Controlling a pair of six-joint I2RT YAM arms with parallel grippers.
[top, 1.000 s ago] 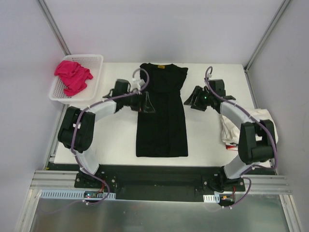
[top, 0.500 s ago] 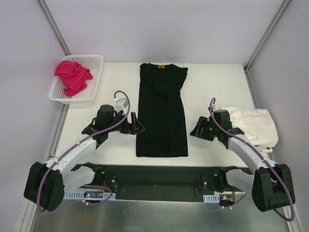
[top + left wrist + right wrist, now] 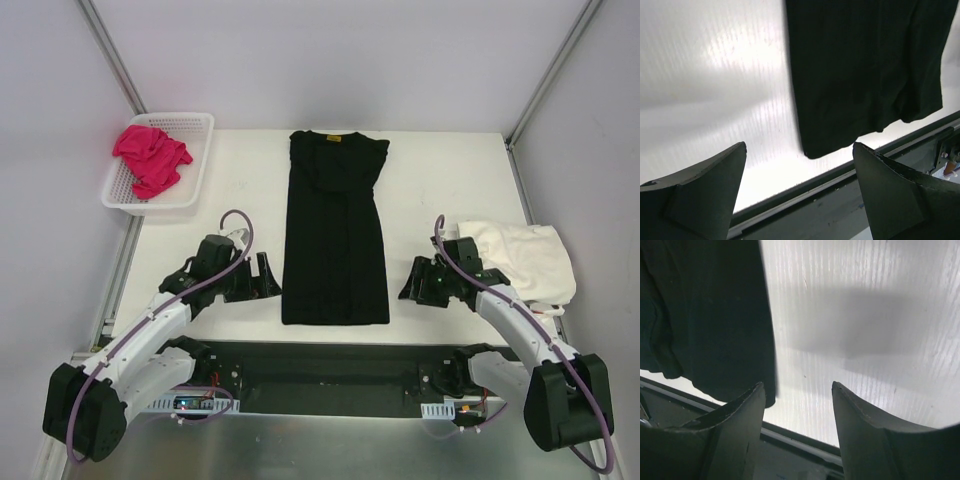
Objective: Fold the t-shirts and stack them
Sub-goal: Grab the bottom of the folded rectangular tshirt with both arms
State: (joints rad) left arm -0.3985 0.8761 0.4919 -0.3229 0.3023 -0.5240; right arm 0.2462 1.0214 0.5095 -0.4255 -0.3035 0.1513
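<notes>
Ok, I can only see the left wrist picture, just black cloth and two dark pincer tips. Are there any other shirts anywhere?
Observer: Yes, a pink t-shirt lies bunched up in the white basket, far away on the left.
Operator: And on the other side?
Observer: A cream-white t-shirt lies folded on the right.
Operator: Is the other pincer holding something?
Observer: No, the right pincer is open and empty, next to the black t-shirt's near right corner.
</notes>
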